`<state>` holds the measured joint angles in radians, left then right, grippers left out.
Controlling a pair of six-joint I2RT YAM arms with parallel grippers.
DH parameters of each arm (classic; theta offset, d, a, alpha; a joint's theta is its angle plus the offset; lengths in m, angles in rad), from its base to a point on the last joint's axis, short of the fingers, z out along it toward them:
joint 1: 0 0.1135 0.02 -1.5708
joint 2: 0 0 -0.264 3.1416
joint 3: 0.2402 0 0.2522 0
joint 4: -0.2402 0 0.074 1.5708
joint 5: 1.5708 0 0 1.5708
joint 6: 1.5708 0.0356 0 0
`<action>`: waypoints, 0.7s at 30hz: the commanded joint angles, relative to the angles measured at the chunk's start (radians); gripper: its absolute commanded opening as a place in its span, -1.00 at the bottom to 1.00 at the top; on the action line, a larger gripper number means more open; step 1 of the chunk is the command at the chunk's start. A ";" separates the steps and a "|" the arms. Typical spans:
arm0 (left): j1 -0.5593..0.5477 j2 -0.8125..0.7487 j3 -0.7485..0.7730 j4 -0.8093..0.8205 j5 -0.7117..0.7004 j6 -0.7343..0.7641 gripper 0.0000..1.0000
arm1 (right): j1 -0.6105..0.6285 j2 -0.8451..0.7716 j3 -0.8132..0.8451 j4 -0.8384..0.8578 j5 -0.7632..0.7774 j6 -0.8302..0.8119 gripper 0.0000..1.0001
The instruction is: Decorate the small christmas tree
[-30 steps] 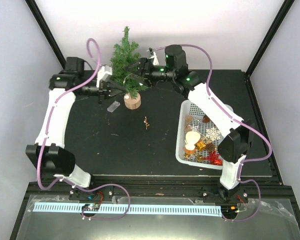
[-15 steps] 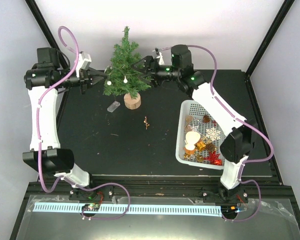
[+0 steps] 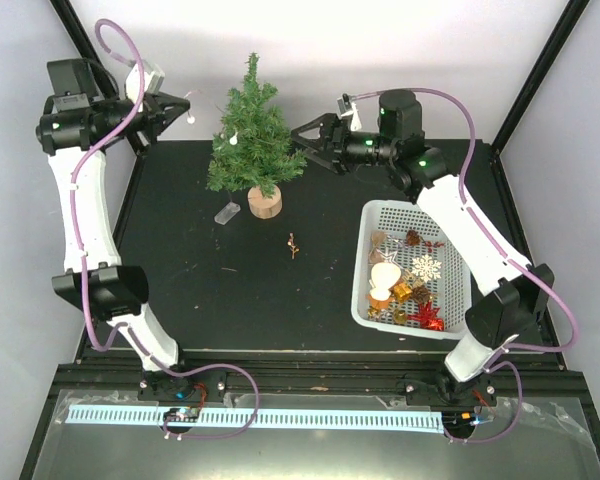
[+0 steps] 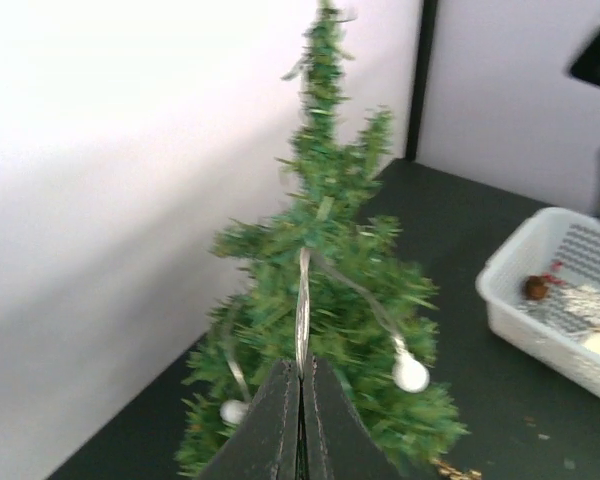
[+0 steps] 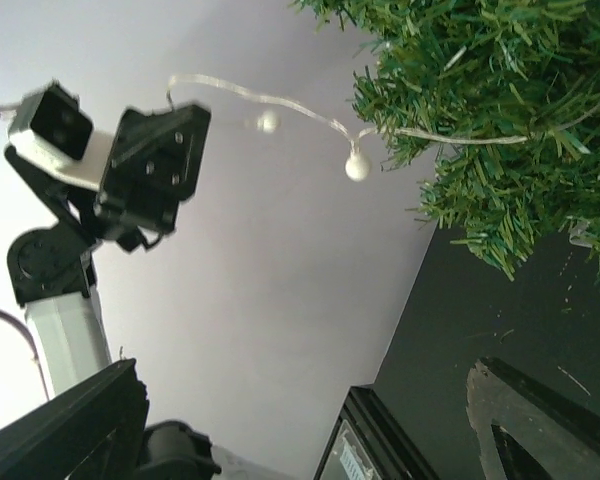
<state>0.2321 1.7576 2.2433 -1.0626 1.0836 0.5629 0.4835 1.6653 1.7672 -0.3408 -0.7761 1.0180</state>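
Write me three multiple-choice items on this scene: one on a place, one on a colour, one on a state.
1. In the top view, where is the white basket relative to the small christmas tree?
A. To its left
B. To its right, nearer the arm bases
C. Behind it

2. What colour are the bulbs on the light string?
A. White
B. Red
C. Blue

3. How is the left gripper?
A. Open and empty
B. Shut on the basket
C. Shut on the light string

Key: 1 B, the basket lies lower right of the tree; 2 A, both wrist views show white bulbs; 3 C, its jaws meet on the string in the left wrist view.
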 commanded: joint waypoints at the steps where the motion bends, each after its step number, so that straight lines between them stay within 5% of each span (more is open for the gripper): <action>1: -0.055 0.089 0.129 0.110 -0.201 -0.061 -0.97 | -0.002 -0.011 -0.037 0.008 -0.030 -0.021 0.75; 12: -0.164 0.189 0.137 0.391 -0.555 -0.086 -0.97 | -0.002 -0.011 -0.053 0.031 -0.035 -0.009 0.75; 21: -0.211 0.249 0.144 0.466 -0.639 -0.041 -0.92 | -0.002 -0.023 -0.084 0.043 -0.033 0.005 0.74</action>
<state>0.0467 1.9812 2.3409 -0.6647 0.5110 0.4995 0.4835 1.6608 1.7069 -0.3286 -0.7918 1.0103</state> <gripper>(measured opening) 0.041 0.871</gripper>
